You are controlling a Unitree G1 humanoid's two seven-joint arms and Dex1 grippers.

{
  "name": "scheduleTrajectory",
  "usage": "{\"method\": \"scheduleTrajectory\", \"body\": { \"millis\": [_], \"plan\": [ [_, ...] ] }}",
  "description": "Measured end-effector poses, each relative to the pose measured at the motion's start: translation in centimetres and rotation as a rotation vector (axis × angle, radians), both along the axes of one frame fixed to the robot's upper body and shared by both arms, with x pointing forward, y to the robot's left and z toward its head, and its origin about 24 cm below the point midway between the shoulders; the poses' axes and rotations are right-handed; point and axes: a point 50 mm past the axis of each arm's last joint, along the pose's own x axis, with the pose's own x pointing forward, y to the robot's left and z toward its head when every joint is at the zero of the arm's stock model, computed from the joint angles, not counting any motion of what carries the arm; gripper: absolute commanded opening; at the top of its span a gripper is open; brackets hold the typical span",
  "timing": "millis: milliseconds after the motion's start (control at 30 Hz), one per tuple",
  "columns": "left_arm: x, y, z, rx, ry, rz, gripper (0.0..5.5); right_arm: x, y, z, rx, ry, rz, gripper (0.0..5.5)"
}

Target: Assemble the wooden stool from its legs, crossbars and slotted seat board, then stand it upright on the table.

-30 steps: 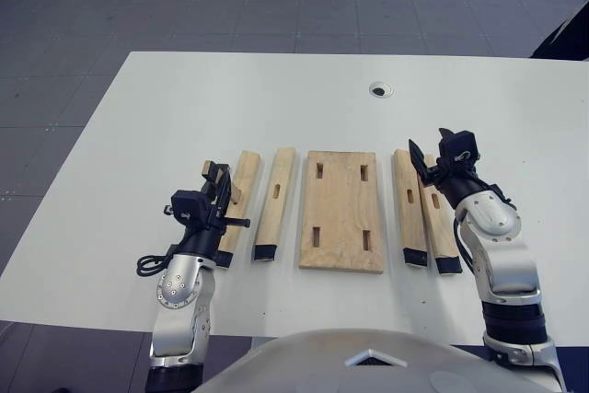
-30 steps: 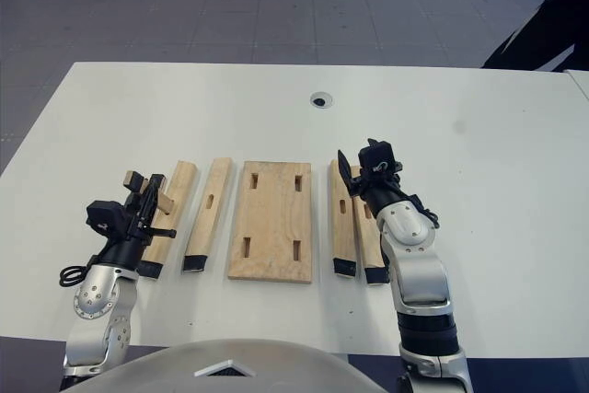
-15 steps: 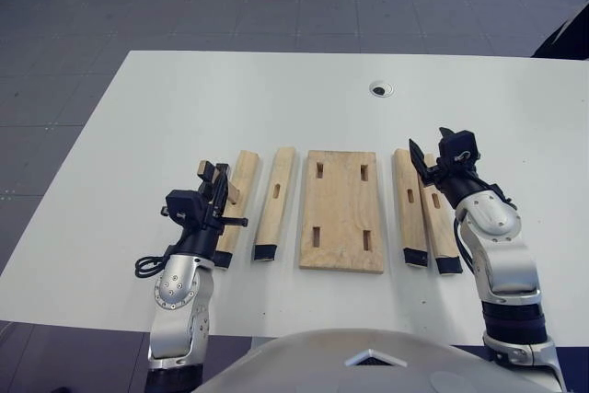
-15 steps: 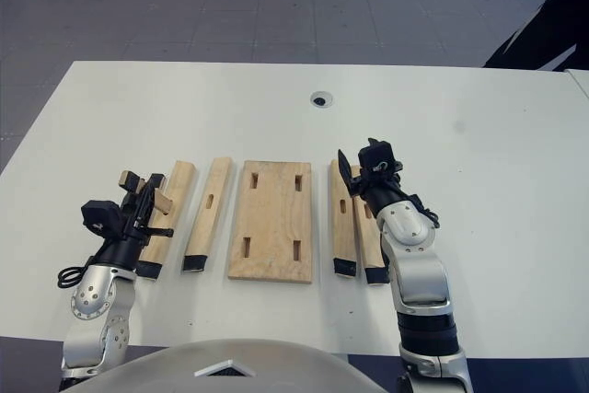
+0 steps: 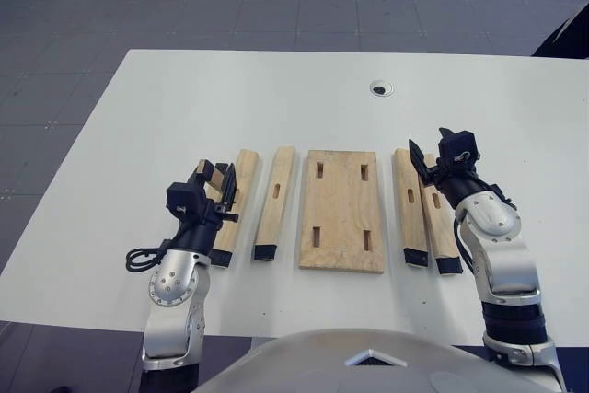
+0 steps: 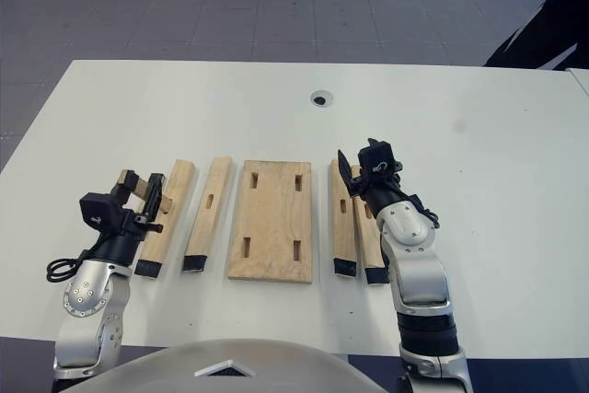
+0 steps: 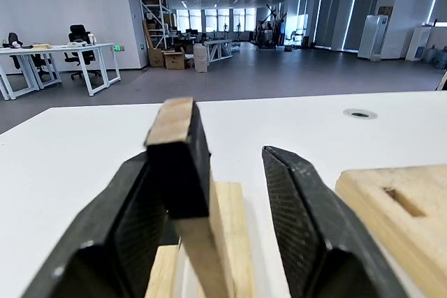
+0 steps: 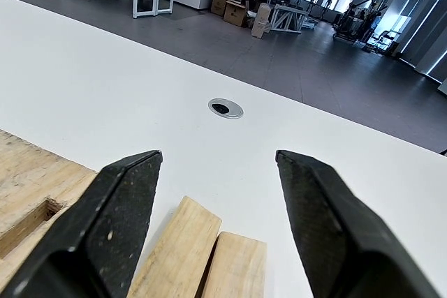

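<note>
Straddling a crossbar (image 7: 178,151) ungripped, our left hand (image 7: 223,165) gapes; our right hand (image 8: 216,155) hangs spread and empty above two legs (image 5: 409,204).

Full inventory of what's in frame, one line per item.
table: 1, white, under everything
grommet hole: 1, grey-rimmed, far centre of the table
seat board: 1, light wood, four slots, flat at centre
left legs: 2, light wood with black feet, flat left of the board
right legs: 2, same, side by side right of the board
short wooden pieces: 2, light wood, one with a black part over the outer left leg, one lying beside that leg
left gripper: 1, black, open around one short piece
right gripper: 1, black, open above the right legs' far ends
</note>
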Motion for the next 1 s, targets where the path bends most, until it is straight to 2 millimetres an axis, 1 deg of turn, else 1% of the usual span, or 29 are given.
{"method": "scheduleTrajectory", "body": {
  "millis": [67,133,167,233,300,367,467,567,600,700,767,833,900,1000],
  "plan": [
    [-0.8,0.8,-0.5,0.027,0.038,0.022,2.26,-0.1,0.1,0.1,0.0,-0.003,0.003,3.0],
    [-1.1,1.5,-0.2,0.049,0.035,0.035,2.26,-0.2,0.1,0.0,0.001,-0.001,0.006,3.0],
    [-1.2,1.5,0.2,0.052,0.028,0.02,2.26,-0.3,0.2,0.0,0.001,0.001,0.006,3.0],
    [-1.4,1.0,1.6,0.046,-0.005,-0.054,2.26,-0.3,0.3,-0.1,0.003,0.002,0.009,3.0],
    [-1.5,0.0,3.0,0.033,-0.028,-0.156,2.26,-0.3,0.4,0.0,0.004,0.001,0.012,3.0],
    [-1.9,-0.6,3.6,0.023,-0.014,-0.232,2.26,-0.3,0.4,-0.1,0.004,0.001,0.013,3.0],
    [-2.4,-0.1,4.3,0.043,-0.001,-0.235,2.26,-0.4,0.4,-0.1,0.004,0.002,0.014,3.0],
    [-2.4,1.6,6.5,0.116,-0.054,-0.171,2.26,-0.8,0.3,-0.4,0.004,0.015,0.008,3.0],
    [-2.2,1.8,7.1,0.125,-0.072,-0.165,2.26,-0.9,0.2,-0.4,0.004,0.017,0.007,3.0],
    [-1.8,1.2,9.0,0.123,-0.136,-0.181,2.26,-0.9,0.3,-0.3,0.004,0.012,0.008,3.0],
    [-1.4,0.6,10.4,0.094,-0.192,-0.201,2.26,-0.9,0.3,-0.3,0.003,0.012,0.007,3.0],
    [-0.3,0.4,11.9,0.024,-0.252,-0.181,2.26,-0.8,0.3,-0.3,-0.002,0.008,0.006,3.0],
    [0.7,0.6,12.7,-0.064,-0.272,-0.134,2.26,-0.8,0.3,-0.3,-0.003,0.008,0.0,3.0],
    [3.9,1.8,12.6,-0.239,-0.208,0.001,2.26,-0.7,0.4,-0.4,0.01,0.007,-0.013,3.0]
  ]
}}
